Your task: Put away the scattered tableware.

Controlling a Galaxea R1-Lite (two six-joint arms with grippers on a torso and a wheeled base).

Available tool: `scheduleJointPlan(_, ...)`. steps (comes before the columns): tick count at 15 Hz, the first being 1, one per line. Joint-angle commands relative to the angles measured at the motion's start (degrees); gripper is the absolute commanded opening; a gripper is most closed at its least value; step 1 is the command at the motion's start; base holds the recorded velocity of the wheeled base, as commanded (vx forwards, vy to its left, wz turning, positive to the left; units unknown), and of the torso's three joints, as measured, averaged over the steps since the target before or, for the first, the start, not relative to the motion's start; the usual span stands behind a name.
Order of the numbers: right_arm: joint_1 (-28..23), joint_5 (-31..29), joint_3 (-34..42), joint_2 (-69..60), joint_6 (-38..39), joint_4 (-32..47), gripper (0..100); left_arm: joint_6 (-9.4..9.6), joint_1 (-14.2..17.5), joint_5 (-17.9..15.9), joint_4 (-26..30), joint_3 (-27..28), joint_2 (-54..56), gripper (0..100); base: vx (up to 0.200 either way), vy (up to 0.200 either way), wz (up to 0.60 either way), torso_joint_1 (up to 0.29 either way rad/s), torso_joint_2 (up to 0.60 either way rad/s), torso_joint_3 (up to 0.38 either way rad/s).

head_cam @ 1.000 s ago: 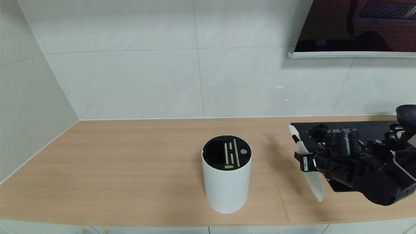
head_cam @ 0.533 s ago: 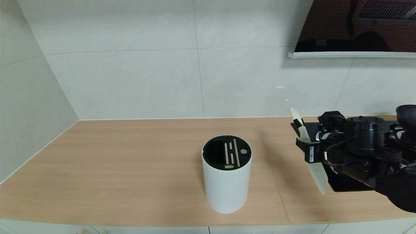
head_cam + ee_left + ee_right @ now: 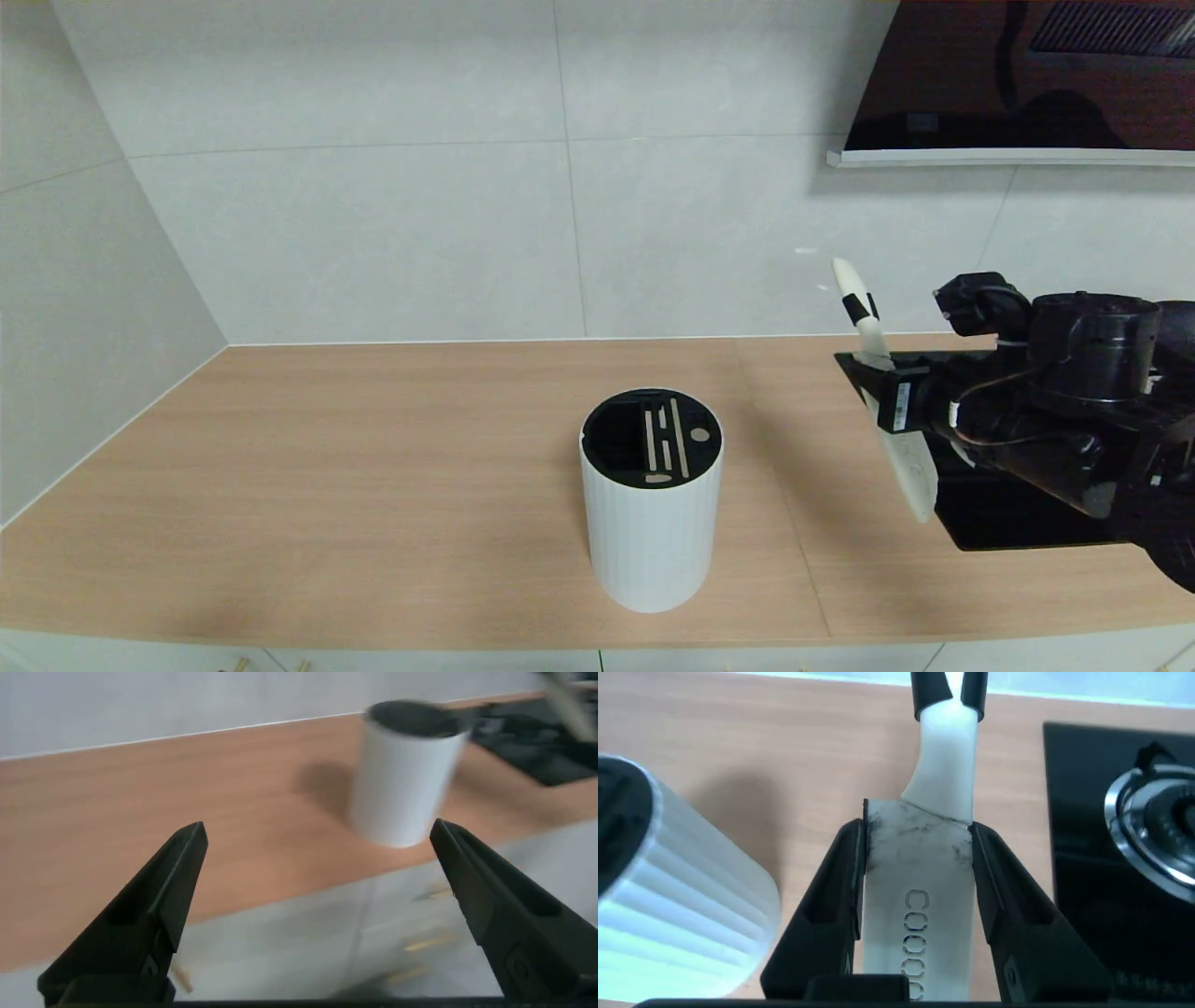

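Observation:
A white knife (image 3: 892, 429) with a black band on its handle hangs in the air at the right of the counter, handle up and blade slanting down. My right gripper (image 3: 887, 403) is shut on its blade (image 3: 918, 924), just below the handle. A white ribbed holder (image 3: 652, 504) with a black slotted top stands mid-counter, left of the knife; its side shows in the right wrist view (image 3: 673, 896). My left gripper (image 3: 318, 905) is open and off the counter's front edge, with the white holder (image 3: 406, 775) some way ahead of it.
A black cooktop (image 3: 1008, 509) lies on the wooden counter (image 3: 373, 467) at the right, under the right arm, and a burner (image 3: 1158, 812) shows beside the knife. A dark range hood (image 3: 1027, 84) hangs on the tiled wall. Cabinet fronts (image 3: 392, 943) run below the counter edge.
The right arm has lifted the knife upward, with the handle tip rising from counter level to in front of the wall. The holder has not moved.

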State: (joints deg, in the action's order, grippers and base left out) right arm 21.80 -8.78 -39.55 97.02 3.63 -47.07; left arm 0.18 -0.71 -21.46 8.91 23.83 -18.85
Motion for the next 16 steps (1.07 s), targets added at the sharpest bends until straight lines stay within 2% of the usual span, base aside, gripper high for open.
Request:
scheduleJointPlan(1, 1.4, 0.3, -3.5, 0.4, 0.0, 0.0, 0, -0.01, -0.2, -8.2, -3.1, 9.0, -17.6, 100, 0.000, 0.000, 0.00, 0.000, 0.00, 0.000)
scheduleJointPlan(3, 3.2, 0.3, -7.0, 0.8, -0.1, 2.4, 0, -0.01, -0.6, -11.9, -8.3, 10.8, -25.5, 100, 0.000, 0.000, 0.00, 0.000, 0.00, 0.000)
scheduleJointPlan(5, 5.5, 0.3, -10.9, 1.7, -0.1, 4.0, 0, -0.80, -3.5, -12.1, -16.8, 11.3, -33.4, 100, 0.000, 0.000, 0.00, 0.000, 0.00, 0.000)
scheduleJointPlan(6, 6.7, 0.3, -12.6, 2.4, -0.1, 4.1, 0, -2.91, -6.4, -12.0, -21.6, 11.3, -37.2, 100, 0.000, 0.000, 0.00, 0.000, 0.00, 0.000)
scheduleJointPlan(8, 8.7, 0.2, -16.5, 3.8, -0.3, 4.5, 0, -10.82, -12.6, -11.8, -31.8, 11.4, -44.4, 100, 0.000, 0.000, 0.00, 0.000, 0.00, 0.000)
scheduleJointPlan(9, 9.4, 0.1, -18.0, 4.1, -0.3, 5.6, 0, -12.75, -14.0, -11.6, -34.8, 11.7, -46.6, 100, 0.000, 0.000, 0.00, 0.000, 0.00, 0.000)
scheduleJointPlan(10, 11.1, -0.1, -19.3, 4.0, -0.1, 7.6, 0, -15.83, -16.2, -11.2, -41.9, 12.6, -51.6, 100, 0.000, 0.000, 0.00, 0.000, 0.00, 0.000)
scheduleJointPlan(11, 11.9, -0.4, -18.6, 3.8, 0.1, 7.6, 0, -17.32, -17.2, -10.6, -45.6, 13.2, -54.4, 100, 0.000, 0.000, 0.00, 0.000, 0.00, 0.000)
scheduleJointPlan(13, 12.3, -0.4, -17.5, 3.5, 0.0, 7.2, 0, -19.87, -19.9, -6.4, -52.2, 13.4, -59.7, 100, 0.000, 0.000, 0.00, 0.000, 0.00, 0.000)
scheduleJointPlan(14, 13.4, -0.5, -17.3, 3.1, 0.1, 7.0, 0, -21.63, -21.3, -3.8, -55.4, 13.4, -61.8, 100, 0.000, 0.000, 0.00, 0.000, 0.00, 0.000)
scheduleJointPlan(15, 14.3, -0.5, -16.6, 2.6, 0.0, 7.0, 0, -24.53, -22.5, -2.2, -57.9, 13.4, -63.4, 100, 0.000, 0.000, 0.00, 0.000, 0.00, 0.000)
scheduleJointPlan(16, 14.9, -0.5, -16.3, 2.2, -0.1, 7.0, 0, -26.29, -23.3, -1.8, -59.0, 13.4, -64.0, 100, 0.000, 0.000, 0.00, 0.000, 0.00, 0.000)
